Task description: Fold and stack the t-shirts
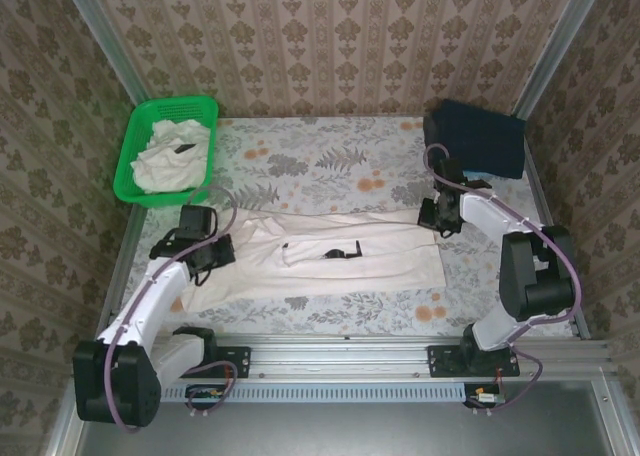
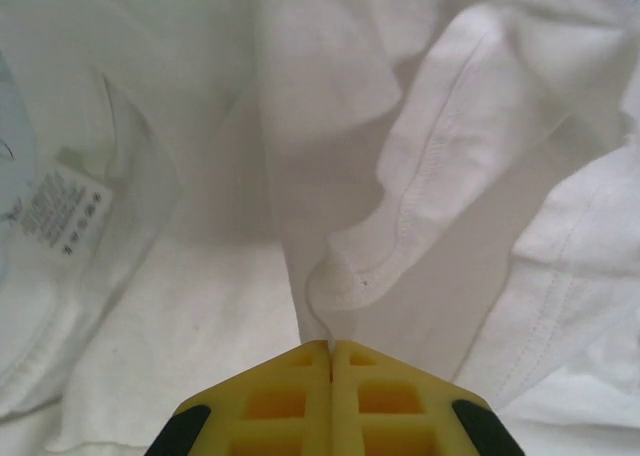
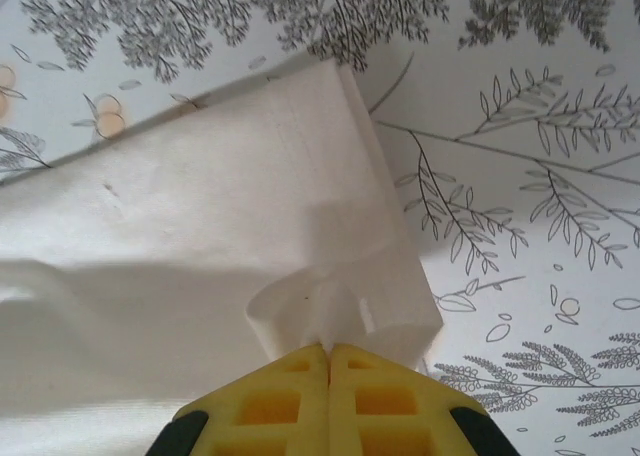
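Spread t-shirt (image 1: 340, 261): flat across the near middle of the worktop (image 1: 300, 161), black graphic up, lying between the two arms.
Left gripper (image 2: 330, 348): fingers pressed together on a bunched fold at the shirt's left end, care label (image 2: 62, 211) off to one side.
Right gripper (image 3: 328, 348): fingers pinching a curled-up corner at the shirt's right end.
Other t-shirts (image 1: 170, 154): crumpled in the green basket (image 1: 135, 171), far left corner.
Hard to make out: how much cloth sits between the fingertips; dark object (image 1: 475, 136) at far right, kind unclear.
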You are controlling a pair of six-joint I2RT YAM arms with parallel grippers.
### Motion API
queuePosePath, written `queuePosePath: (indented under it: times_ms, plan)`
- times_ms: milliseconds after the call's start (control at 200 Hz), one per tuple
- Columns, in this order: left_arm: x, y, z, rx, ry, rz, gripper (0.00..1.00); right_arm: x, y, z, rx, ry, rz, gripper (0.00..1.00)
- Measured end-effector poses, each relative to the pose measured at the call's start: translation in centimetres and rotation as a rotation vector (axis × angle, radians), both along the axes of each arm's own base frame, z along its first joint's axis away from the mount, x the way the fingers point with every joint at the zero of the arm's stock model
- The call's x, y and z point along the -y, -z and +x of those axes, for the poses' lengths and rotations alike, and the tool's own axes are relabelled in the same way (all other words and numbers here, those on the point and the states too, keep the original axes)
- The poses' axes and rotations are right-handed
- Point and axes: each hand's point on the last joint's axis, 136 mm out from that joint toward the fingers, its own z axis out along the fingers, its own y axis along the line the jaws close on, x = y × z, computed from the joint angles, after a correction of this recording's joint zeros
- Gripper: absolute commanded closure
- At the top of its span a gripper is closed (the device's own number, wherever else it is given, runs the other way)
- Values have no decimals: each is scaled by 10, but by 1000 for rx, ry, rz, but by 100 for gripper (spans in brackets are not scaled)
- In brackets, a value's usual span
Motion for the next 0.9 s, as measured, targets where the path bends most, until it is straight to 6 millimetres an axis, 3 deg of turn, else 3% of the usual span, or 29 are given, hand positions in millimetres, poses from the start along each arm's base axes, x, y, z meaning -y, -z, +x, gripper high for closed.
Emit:
queuePosePath:
  times_ms: [305, 475, 700, 805, 900]
  plan:
    - [0, 5, -2, -10, -19, -13, 100, 3, 21, -26, -66, 0, -7, 90]
    - [3, 14, -12, -10, -37, -21, 100, 3, 16, -28, -53, -5, -9, 74]
    - [12, 22, -30, 6, -59, -38, 100, 4, 7, -34, -58, -12, -16, 65]
    - [9, 27, -34, 1, -92, -42, 100, -5, -6, -32, -13, -26, -2, 61]
    - [7, 29, -36, -6, -113, -42, 100, -28, -15, -26, 20, -86, 3, 62]
